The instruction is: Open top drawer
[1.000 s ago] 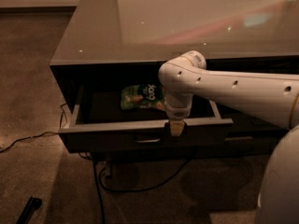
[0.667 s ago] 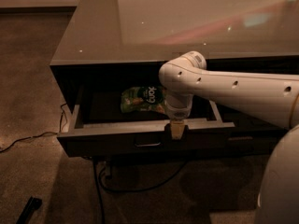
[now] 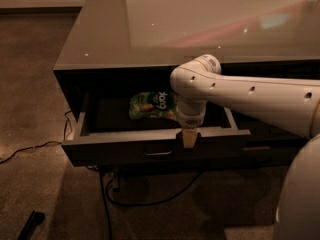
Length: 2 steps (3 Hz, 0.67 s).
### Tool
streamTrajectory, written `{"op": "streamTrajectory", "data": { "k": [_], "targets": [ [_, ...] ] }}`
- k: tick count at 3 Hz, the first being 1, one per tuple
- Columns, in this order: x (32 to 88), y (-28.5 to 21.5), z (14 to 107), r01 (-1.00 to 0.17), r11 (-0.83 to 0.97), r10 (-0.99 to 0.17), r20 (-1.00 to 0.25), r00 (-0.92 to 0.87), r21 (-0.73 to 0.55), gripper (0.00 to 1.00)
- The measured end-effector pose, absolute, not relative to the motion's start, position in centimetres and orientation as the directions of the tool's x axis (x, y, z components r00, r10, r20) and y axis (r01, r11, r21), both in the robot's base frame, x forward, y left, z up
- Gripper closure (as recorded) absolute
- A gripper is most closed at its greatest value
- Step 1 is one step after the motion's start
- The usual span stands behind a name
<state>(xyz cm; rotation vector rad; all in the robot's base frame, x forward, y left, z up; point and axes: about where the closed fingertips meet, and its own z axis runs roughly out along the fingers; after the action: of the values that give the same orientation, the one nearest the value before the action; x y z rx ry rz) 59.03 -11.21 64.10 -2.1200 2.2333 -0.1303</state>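
The top drawer [image 3: 120, 154] is pulled out from the low cabinet, its dark front facing me with a small metal pull [image 3: 157, 152] at centre. A green snack bag [image 3: 151, 104] lies inside on the drawer floor. My gripper [image 3: 189, 138] points down from the white arm and sits at the top edge of the drawer front, right of the pull.
The cabinet has a glossy grey top [image 3: 200, 24]. A lower drawer pull [image 3: 256, 148] shows at the right. Black cables [image 3: 145, 199] run over the carpet under the cabinet. A dark object [image 3: 31, 224] lies on the floor at bottom left.
The drawer front has stayed where it was, with the gripper opening at its top edge.
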Motion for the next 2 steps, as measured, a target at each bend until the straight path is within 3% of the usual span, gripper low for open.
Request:
{"op": "streamTrajectory", "data": {
  "k": [2],
  "targets": [
    [56.2, -10.9, 63.2, -0.998, 0.024, -1.0, 0.017, -0.025, -0.052, 0.12]
  ]
}}
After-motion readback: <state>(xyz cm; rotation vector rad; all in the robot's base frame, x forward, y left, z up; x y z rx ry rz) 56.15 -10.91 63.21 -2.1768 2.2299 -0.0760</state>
